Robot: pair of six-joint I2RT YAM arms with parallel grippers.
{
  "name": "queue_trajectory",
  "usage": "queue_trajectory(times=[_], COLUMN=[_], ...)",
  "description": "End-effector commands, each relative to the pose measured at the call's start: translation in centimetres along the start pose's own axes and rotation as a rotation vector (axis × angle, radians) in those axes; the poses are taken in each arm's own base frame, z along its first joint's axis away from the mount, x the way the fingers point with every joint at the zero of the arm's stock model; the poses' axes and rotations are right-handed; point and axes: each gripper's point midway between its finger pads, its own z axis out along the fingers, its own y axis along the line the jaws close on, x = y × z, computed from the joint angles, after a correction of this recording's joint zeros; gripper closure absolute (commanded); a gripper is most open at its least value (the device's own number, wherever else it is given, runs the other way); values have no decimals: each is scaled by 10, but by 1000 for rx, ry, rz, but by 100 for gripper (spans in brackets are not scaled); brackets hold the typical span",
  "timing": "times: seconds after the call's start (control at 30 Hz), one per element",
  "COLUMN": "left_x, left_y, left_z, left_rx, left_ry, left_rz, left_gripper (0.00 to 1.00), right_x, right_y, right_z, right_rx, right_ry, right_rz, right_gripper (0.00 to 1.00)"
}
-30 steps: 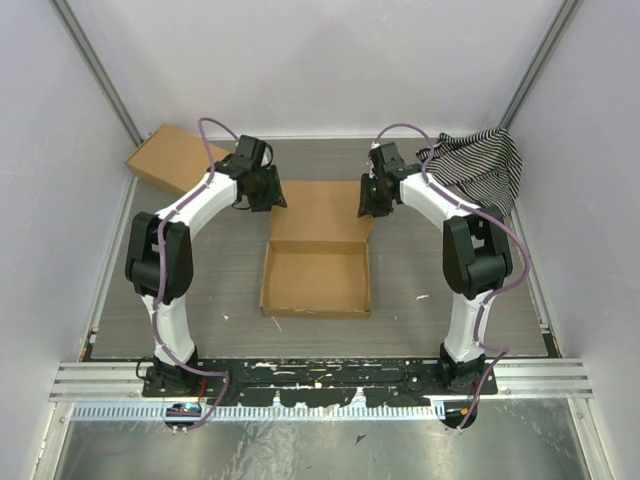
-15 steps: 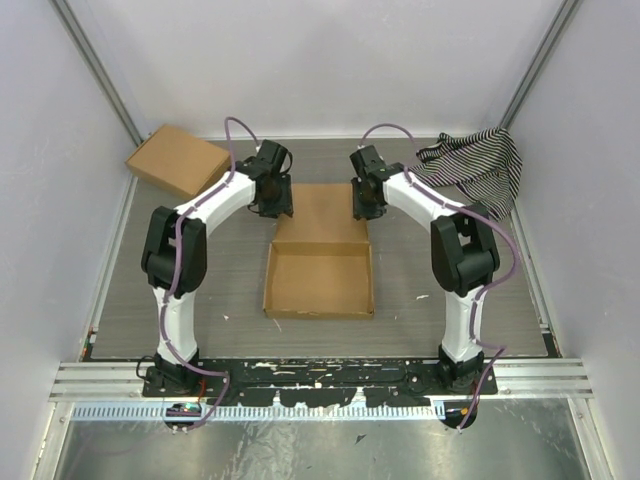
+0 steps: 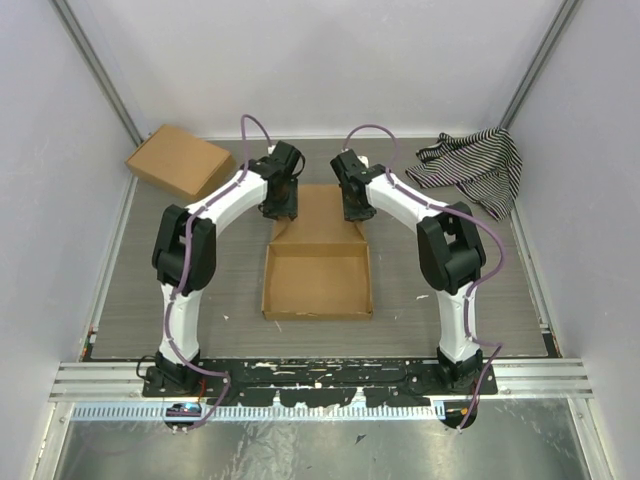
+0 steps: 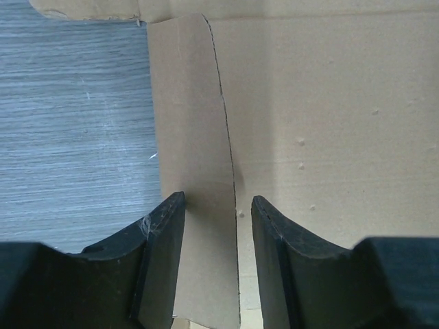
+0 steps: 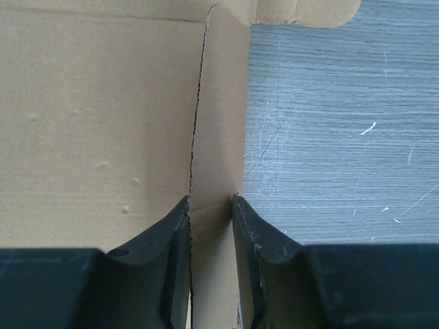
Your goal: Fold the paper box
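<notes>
A grey wood-grain worktop (image 3: 190, 290) stands between pale walls (image 3: 320, 60), with a metal rail (image 3: 320, 372) along its near edge. The paper box (image 3: 318, 280) lies at centre, tray near, lid far. The left gripper (image 4: 216, 202) has released jaws straddling the lid's left flap (image 4: 188, 123). The right gripper (image 5: 209, 202) brackets the right flap (image 5: 221, 103) narrowly; whether it grips, I cannot tell. From above, both sets of jaws are hidden.

A grey, wood-grained table (image 3: 420, 290) was seen carrying the paper box (image 3: 318, 275) at its middle; a closed cardboard box (image 3: 180, 162) was laid far left, a striped cloth (image 3: 475, 165) far right.
</notes>
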Motion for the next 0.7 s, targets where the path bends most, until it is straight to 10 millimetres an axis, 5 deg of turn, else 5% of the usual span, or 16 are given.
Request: queue_trajectory(times=[0.0, 0.07, 0.23, 0.67], left_x=[0, -3, -13, -38], left_y=[-5, 0, 13, 12], left_z=[1, 0, -14, -60], left_rx=[-40, -69, -122, 15], left_ry=[6, -6, -90, -428], left_rz=[53, 56, 45, -17], left_gripper=[51, 58, 99, 100], right_x=[-8, -13, -26, -54], right_y=[6, 3, -6, -27], right_z=[-5, -10, -24, -54], right_rx=[13, 23, 14, -224], right_ry=[-31, -49, -83, -116], right_rz=[22, 29, 56, 133], right_gripper=[67, 67, 64, 57])
